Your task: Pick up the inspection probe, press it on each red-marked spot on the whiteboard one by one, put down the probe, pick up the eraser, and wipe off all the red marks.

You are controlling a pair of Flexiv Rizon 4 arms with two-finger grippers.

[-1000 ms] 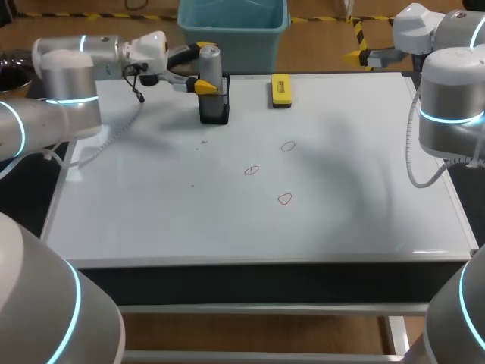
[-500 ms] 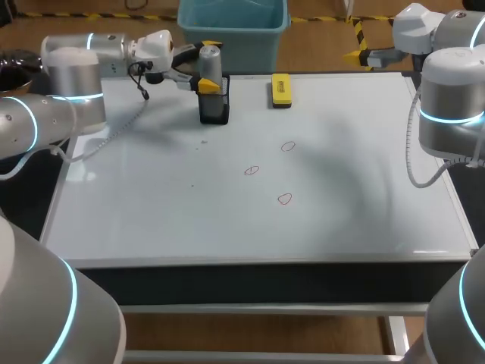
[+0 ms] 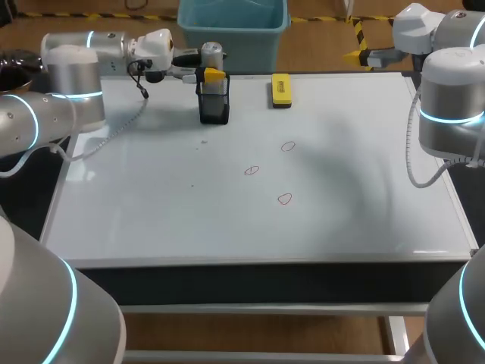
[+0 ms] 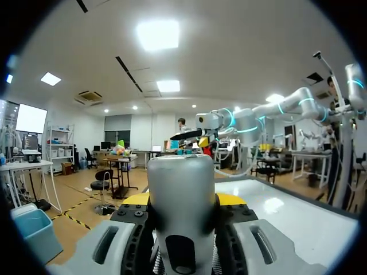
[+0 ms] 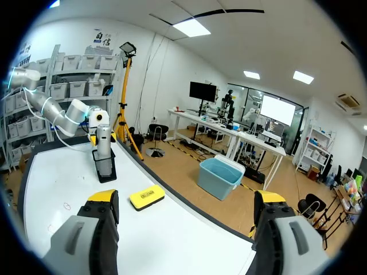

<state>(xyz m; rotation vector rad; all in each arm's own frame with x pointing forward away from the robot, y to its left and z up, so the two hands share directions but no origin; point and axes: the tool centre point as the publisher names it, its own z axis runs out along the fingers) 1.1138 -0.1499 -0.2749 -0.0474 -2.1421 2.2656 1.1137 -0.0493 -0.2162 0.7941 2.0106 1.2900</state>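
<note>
Now gripping the inspection probe [image 3: 211, 57].
Head view: the left hand [image 3: 208, 73] is pinching it just above its holder [image 3: 214, 106], readying a lift. Left wrist view: both fingers [image 4: 228, 199] are pressing its sides. Right wrist view: the right hand [image 5: 186, 200] is hanging spread, far from the holder.

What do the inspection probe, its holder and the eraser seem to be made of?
Inspection probe: likely metal, a matte silver-grey cylinder with soft highlights; painted plastic is possible. Holder: black, maybe plastic or mesh; too small to tell. Eraser: yellow plastic shell, seemingly, over a dark base.
</note>
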